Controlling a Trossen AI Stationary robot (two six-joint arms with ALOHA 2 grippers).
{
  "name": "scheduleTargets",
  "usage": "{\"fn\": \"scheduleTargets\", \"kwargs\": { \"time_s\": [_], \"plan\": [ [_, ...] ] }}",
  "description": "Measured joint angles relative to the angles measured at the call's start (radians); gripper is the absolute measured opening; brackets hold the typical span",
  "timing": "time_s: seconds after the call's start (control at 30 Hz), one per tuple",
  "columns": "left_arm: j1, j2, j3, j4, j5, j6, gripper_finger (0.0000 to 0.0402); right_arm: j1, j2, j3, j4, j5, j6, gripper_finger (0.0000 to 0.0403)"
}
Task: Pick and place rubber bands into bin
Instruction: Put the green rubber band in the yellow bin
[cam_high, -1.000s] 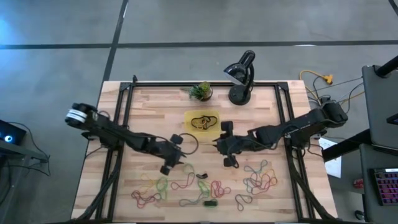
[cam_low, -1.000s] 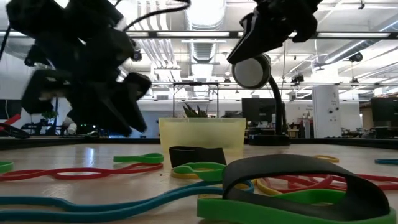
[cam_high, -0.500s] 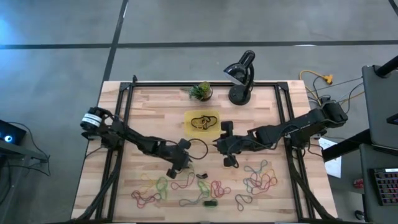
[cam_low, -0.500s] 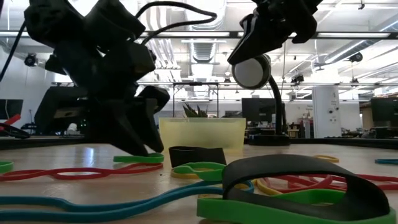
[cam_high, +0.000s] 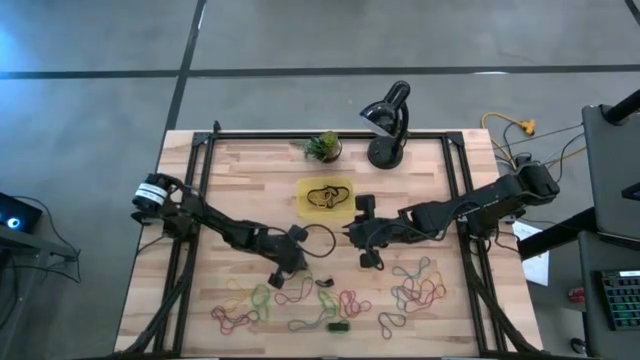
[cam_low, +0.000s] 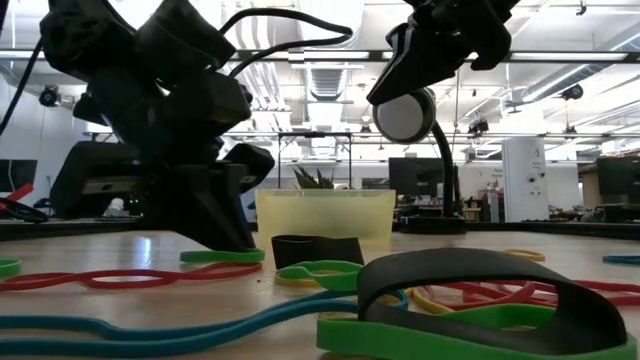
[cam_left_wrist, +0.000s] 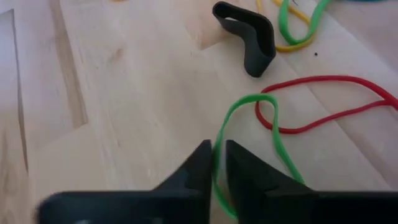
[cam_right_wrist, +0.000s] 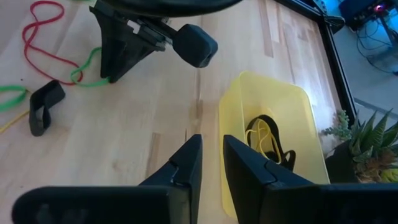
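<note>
Many rubber bands lie loose on the wooden table, among them a green one (cam_left_wrist: 249, 101) crossing a red one (cam_left_wrist: 336, 106), with a folded black one (cam_left_wrist: 249, 37) just beyond. My left gripper (cam_left_wrist: 216, 149) (cam_high: 298, 262) is down at the table, shut on the green band (cam_low: 222, 256). The yellow bin (cam_high: 327, 196) (cam_right_wrist: 273, 93) stands at the table's middle, far side, with dark and yellow bands (cam_right_wrist: 267, 140) lying in it. My right gripper (cam_right_wrist: 211, 140) (cam_high: 352, 233) hovers above the table next to the bin, open by a narrow gap, nothing between its fingers. My left gripper pinches one strand of the green band's loop (cam_left_wrist: 216, 167) between its two fingers. The fingers slant down from the table's left side. The band's remaining loop lies flat and slack on the wood, crossing the red band.
More bands lie in heaps along the near edge (cam_high: 420, 285) (cam_high: 245, 305). A large dark ring (cam_low: 480, 290) lies closest to the low camera. A black desk lamp (cam_high: 388, 125) and a small potted plant (cam_high: 323, 147) stand at the far edge, behind the bin.
My left gripper has sunk to the table and moved toward its right, near side, reaching the green band. Its fingers have then shut on one strand of it. The band lies where it was.
</note>
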Motion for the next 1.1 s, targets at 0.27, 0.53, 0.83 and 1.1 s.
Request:
{"fn": "scheduleTargets", "kwargs": {
  "time_s": [0.27,0.53,0.83,1.1],
  "plan": [
    [0.001,-0.038,0.000,-0.024,-0.074,0.038,0.0001,0.000,0.000,0.000,-0.003,0.000,0.000,0.0061],
    [0.000,-0.230,-0.006,-0.090,-0.211,0.076,0.0000,0.000,0.000,0.000,-0.031,0.000,0.019,0.0061],
    [0.092,-0.374,-0.011,-0.036,-0.390,0.255,0.0000,0.000,0.000,0.000,-0.038,0.000,0.026,0.0057],
    [0.299,-0.333,-0.010,0.106,-0.287,0.310,0.0000,0.000,0.000,0.000,-0.042,0.000,0.024,0.0057]
  ]
}}
